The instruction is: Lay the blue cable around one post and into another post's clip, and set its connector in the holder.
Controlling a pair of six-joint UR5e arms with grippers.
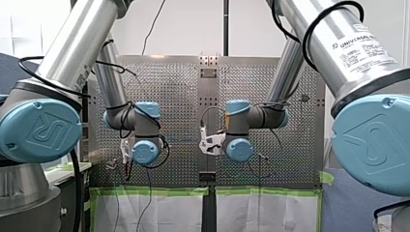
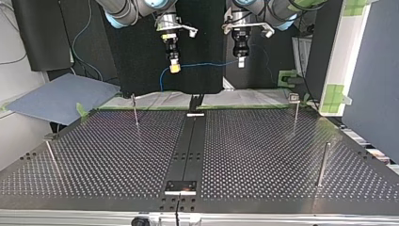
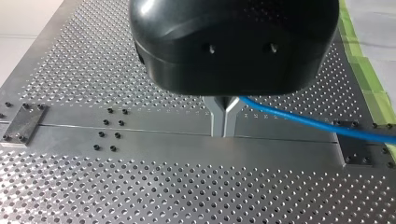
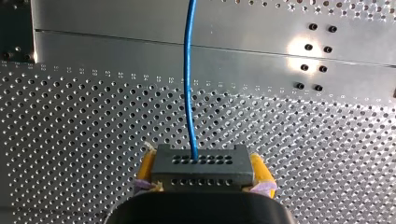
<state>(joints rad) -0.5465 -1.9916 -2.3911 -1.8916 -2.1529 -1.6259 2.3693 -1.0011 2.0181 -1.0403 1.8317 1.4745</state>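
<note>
Both arms point straight down, clear above the perforated table [image 2: 263, 150]. Right gripper [image 4: 202, 179] clamps the connector [image 4: 201, 165] between its yellow pads. Left gripper [image 3: 224, 126], fingers together, pinches the blue cable [image 3: 299, 119]; its housing hides the pinch point.

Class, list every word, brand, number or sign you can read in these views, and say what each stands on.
"UNIVERSAL ROBOTS": on my right arm's silver tube, front view.
Smaller print beneath it: too blurred to read.
Embossed logo on the blue joint caps: shapes only, no sure letters.
Small plate on the perforated table: too small to read.
Wrist views: small printed scale numbers along the edge of the table's perforated panels. Top view: no text.
</note>
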